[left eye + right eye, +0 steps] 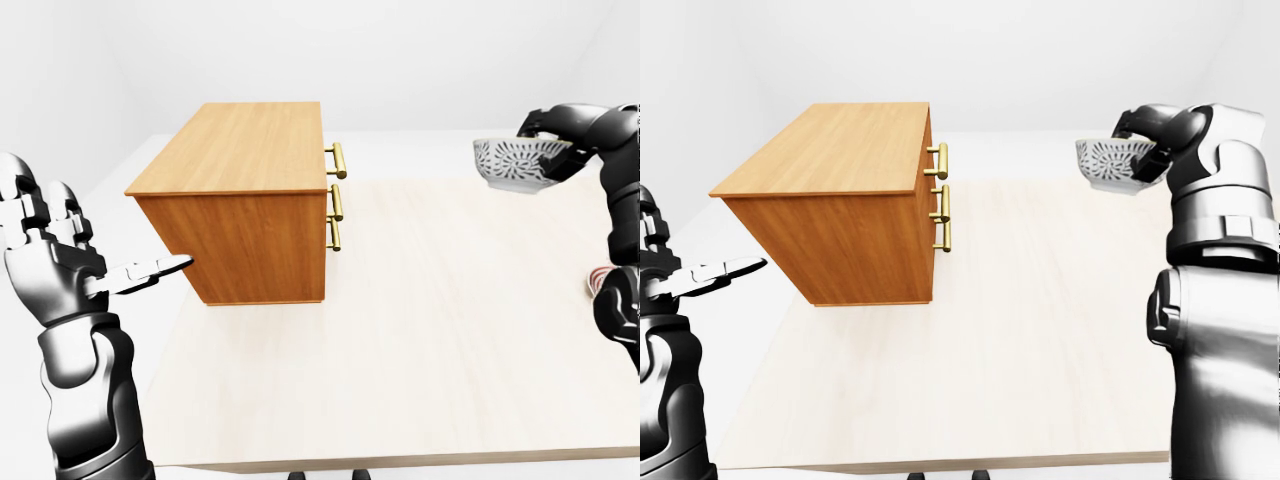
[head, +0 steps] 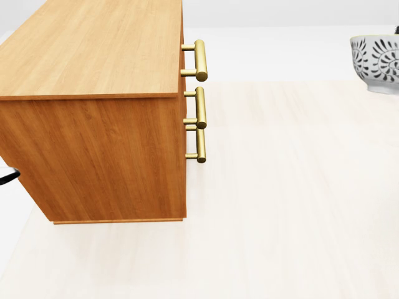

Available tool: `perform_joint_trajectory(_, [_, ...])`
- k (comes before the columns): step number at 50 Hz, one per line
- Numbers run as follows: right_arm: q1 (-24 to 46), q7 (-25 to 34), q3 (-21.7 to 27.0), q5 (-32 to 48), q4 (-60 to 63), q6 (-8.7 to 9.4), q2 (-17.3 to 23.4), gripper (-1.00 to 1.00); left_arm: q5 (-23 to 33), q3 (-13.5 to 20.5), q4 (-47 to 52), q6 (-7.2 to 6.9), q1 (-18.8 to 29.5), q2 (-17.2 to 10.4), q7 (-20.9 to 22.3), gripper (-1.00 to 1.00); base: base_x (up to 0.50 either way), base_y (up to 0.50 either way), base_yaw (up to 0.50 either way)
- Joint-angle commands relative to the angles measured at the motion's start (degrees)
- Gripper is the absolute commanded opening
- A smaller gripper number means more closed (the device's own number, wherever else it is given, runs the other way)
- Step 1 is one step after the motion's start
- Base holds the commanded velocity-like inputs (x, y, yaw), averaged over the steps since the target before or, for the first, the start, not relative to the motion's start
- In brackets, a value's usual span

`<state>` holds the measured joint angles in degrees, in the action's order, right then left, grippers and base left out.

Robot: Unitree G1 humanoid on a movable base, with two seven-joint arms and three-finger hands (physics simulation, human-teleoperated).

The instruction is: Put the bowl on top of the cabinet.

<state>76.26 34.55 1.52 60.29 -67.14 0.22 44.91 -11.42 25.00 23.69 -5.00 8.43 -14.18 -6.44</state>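
Patterned bowl (image 1: 514,164) aloft at upper right of left-eye view, clear of the counter (image 1: 430,330), right hand (image 1: 560,135) fingers clenched on its rim. Carry step in hand; wooden cabinet (image 1: 250,150) well apart leftward, top bare. Next: swing bowl left over cabinet top, lower level, then release; left hand (image 1: 60,250) splayed open beside cabinet, holding nothing.

The cabinet (image 1: 245,195) stands on the table (image 1: 430,330) at the left of the left-eye view, its handles (image 1: 337,195) facing right. The bowl (image 1: 517,163) is held above the table at upper right by the right hand (image 1: 558,140), well apart from the cabinet. The left hand (image 1: 60,260) hangs just left of the cabinet.
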Motion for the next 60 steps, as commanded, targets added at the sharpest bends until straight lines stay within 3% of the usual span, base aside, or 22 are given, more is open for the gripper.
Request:
perform_joint_trajectory(1, [30.7,2.4,-3.8,16.4,-6.8,-1.48,-11.4,-1.00,0.2,-0.6,-1.2,0.00,0.4,0.4,-0.7,1.00,0.00,0.00,0.00])
perform_joint_trajectory(7, [35.6,1.3,-3.2,18.2,-8.1,-1.93,-18.8,-1.00,0.2,-0.7,-1.3,0.00,0.2,0.6,-0.7,1.00,0.00,0.00,0.00])
perform_joint_trajectory(8, [36.2,0.6,-1.3,16.1,-8.1,0.33,-21.6,-1.00,0.2,-0.7,-1.4,0.00,0.2,0.6,-0.7,1.00,0.00,0.00,0.00])
perform_joint_trajectory(12, [36.2,0.1,-1.3,14.4,-8.3,1.23,-26.7,-1.00,0.3,-0.9,-1.5,0.00,0.1,0.7,-0.6,1.00,0.00,0.00,0.00])
perform_joint_trajectory(13, [36.6,-1.2,-0.9,13.6,-8.5,2.39,-28.7,-1.00,0.3,-1.0,-1.4,0.00,0.0,0.8,-0.6,1.00,0.00,0.00,0.00])
perform_joint_trajectory(15, [37.2,-1.3,-1.6,13.4,-8.7,2.31,-31.0,-1.00,0.5,-1.1,-1.3,0.00,0.1,0.8,-0.6,1.00,0.00,0.00,0.00])
perform_joint_trajectory(20, [39.2,-3.1,-0.8,10.4,-8.6,4.41,-36.0,-1.00,0.3,-1.0,-1.9,0.00,0.1,0.9,-0.5,1.00,0.00,0.00,0.00])
perform_joint_trajectory(26, [38.3,-6.0,-1.8,7.0,-8.2,4.39,-41.2,-1.00,0.0,-0.8,-2.3,0.00,0.0,1.0,-0.4,1.00,0.00,0.00,0.00])
perform_joint_trajectory(34, [37.5,-8.1,-2.6,5.3,-8.2,4.07,-42.4,-1.00,0.0,-1.2,-2.9,0.00,0.0,1.1,-0.5,1.00,0.00,0.00,0.00])
perform_joint_trajectory(35, [37.4,-7.5,-2.1,4.3,-8.1,4.75,-42.8,-1.00,0.1,-1.3,-2.9,0.00,0.0,1.1,-0.5,1.00,0.00,0.00,0.00])
perform_joint_trajectory(37, [37.0,-8.1,-3.1,4.7,-8.0,3.91,-43.1,-1.00,0.0,-1.3,-2.8,0.00,0.0,1.1,-0.5,1.00,0.00,0.00,0.00])
perform_joint_trajectory(46, [36.7,-8.4,-3.9,3.4,-7.9,3.61,-44.9,-1.00,-0.2,-1.2,-2.8,0.00,0.1,1.0,-0.6,1.00,0.00,0.00,0.00])
perform_joint_trajectory(60, [33.5,-10.2,-4.6,3.3,-7.6,4.02,-46.2,-1.00,-0.3,-1.2,-2.3,0.00,-0.1,1.0,-0.6,1.00,0.00,0.00,0.00])
